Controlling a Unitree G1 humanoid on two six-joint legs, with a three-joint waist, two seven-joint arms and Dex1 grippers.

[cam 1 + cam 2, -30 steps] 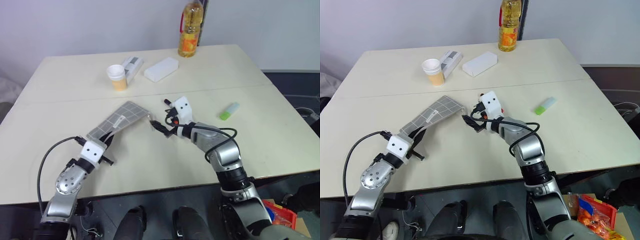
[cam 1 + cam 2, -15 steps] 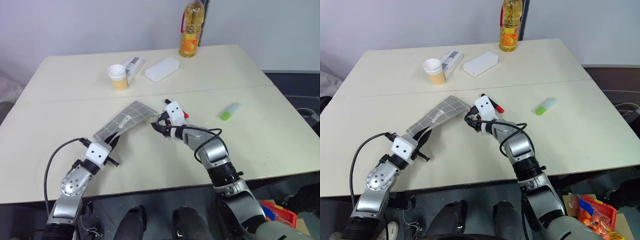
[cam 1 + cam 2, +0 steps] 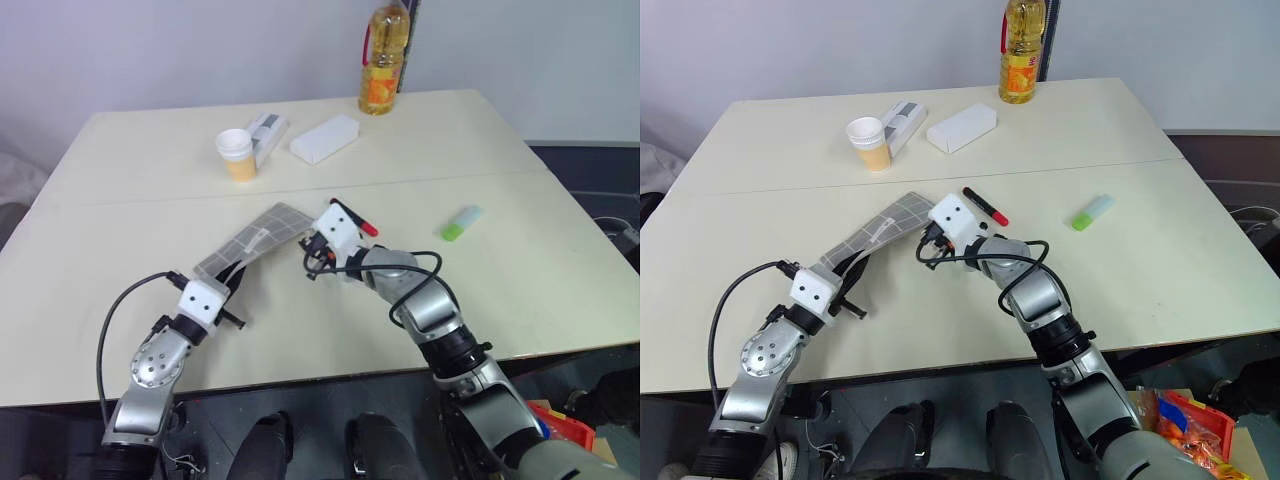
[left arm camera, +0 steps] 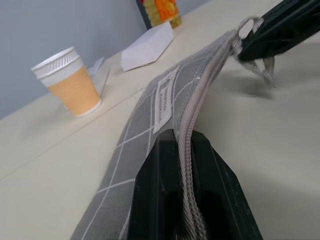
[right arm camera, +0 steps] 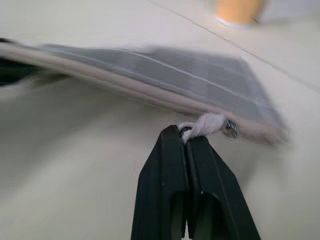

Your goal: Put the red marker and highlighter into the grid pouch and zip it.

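Note:
The grid pouch [image 3: 257, 238], grey with white lines, lies slanted at mid-table with its near end raised. My left gripper [image 4: 182, 145] is shut on the zipper edge at that near end. At the pouch's far corner my right gripper [image 5: 184, 137] is shut on the white cord zipper pull [image 5: 207, 123]. The red marker [image 3: 985, 207] lies on the table just behind my right hand. Further right, apart from both grippers, rests the green highlighter [image 3: 459, 223].
A paper cup [image 3: 236, 154], a small striped box [image 3: 266, 131] and a white box [image 3: 323, 138] stand toward the back of the table [image 3: 530, 280]. An oil bottle [image 3: 383, 60] is at the far edge.
My right gripper has moved left to the pouch's far corner and shut on the zipper pull, uncovering the red marker. The left gripper keeps its hold on the pouch.

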